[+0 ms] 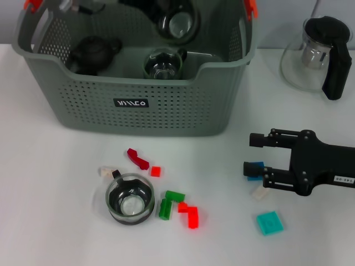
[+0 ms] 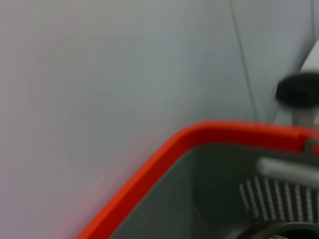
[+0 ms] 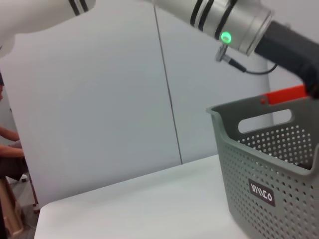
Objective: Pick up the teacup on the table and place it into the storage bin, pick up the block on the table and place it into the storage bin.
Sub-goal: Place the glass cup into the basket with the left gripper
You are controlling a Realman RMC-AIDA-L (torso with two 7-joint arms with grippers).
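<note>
Head view is giving me the table: the teacup (image 1: 130, 198) sitting upright among scattered blocks, a green block (image 1: 165, 208) just beside it, the storage bin (image 1: 138, 105) behind. My right gripper (image 1: 247, 154) is hovering low at the right, fingers spread, a blue block (image 1: 255, 169) showing at its lower finger; contact I cannot tell. The right wrist view is showing the bin's side and my left arm (image 3: 219, 17) reaching over it. My left gripper's fingers are not showing; its wrist view is catching the bin's orange rim (image 2: 164, 159).
</note>
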